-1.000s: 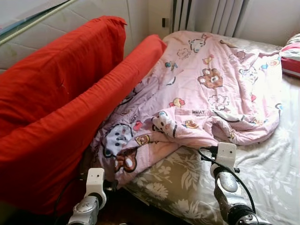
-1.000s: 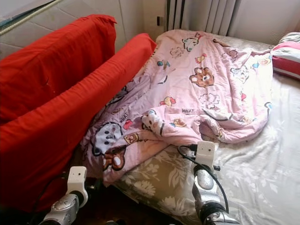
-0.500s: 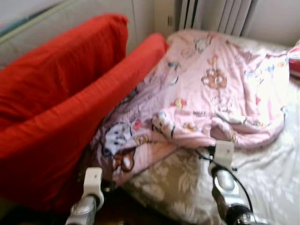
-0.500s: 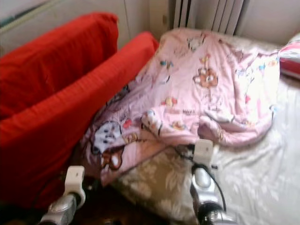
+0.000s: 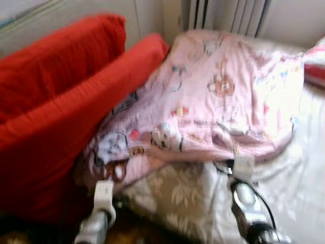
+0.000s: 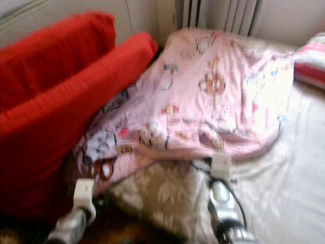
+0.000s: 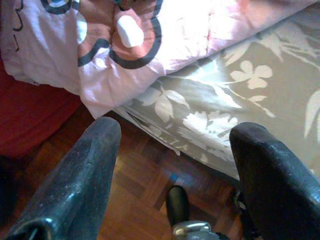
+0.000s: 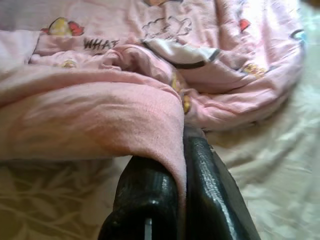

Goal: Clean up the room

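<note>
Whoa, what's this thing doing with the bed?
The robot is tidying the bed. Its right pincer is shut on the edge of the pink quilt, which lies rumpled over the flowered sheet. The left pincer is open, low by the bed's corner, above the wooden floor and close to the quilt's hanging corner, holding nothing. A thick red folded mattress stands alongside the quilt. The head views are blurred.
</note>
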{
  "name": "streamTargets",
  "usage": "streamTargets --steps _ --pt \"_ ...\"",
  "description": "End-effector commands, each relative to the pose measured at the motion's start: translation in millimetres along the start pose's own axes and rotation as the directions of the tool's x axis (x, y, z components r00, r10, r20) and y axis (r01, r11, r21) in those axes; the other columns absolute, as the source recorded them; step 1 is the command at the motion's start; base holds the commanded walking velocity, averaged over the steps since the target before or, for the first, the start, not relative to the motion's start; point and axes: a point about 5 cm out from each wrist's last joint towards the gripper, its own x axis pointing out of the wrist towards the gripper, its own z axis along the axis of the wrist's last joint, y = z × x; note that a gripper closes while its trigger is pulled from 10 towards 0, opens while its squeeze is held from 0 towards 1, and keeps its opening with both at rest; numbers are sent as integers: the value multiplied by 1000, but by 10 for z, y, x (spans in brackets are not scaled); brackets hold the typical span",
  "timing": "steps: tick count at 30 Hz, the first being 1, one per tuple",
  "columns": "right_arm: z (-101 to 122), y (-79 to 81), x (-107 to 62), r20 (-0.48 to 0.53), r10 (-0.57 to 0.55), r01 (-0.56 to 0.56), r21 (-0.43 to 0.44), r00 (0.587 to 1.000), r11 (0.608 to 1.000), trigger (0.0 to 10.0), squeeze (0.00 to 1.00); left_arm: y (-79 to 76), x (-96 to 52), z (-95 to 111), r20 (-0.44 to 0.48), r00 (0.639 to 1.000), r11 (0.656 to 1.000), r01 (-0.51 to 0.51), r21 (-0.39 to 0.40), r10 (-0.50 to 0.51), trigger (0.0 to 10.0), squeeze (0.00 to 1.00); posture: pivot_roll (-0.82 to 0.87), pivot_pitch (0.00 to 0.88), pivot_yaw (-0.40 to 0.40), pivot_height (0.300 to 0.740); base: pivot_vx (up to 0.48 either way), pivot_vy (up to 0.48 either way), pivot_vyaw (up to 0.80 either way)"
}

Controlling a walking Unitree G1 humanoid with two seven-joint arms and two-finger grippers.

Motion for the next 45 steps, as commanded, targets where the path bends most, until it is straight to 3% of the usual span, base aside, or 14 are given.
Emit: streamTargets --steps 1,21,30,45 --pt "-22 61 -13 -9 15 -15 5 1000 1000 10000 0 85 -45 -98 -31 999 1000 -28 -9 27 10000 0 19 149 39 740 0 0 0" --pt "-27 92 -19 -10 28 -28 4 1000 1000 10000 0 82 -47 -109 -35 999 1000 -23 -14 23 10000 0 18 150 40 740 -262 0 0" --pt "16 4 -3 16 -43 43 3 999 999 10000 0 87 -50 -116 -39 999 1000 -24 -13 23 10000 0 18 151 41 740 -314 0 0" --pt "45 50 -8 44 -35 34 16 998 999 10000 0 97 -57 -133 -46 999 1000 -25 -11 24 10000 0 20 152 42 740 -313 0 0"
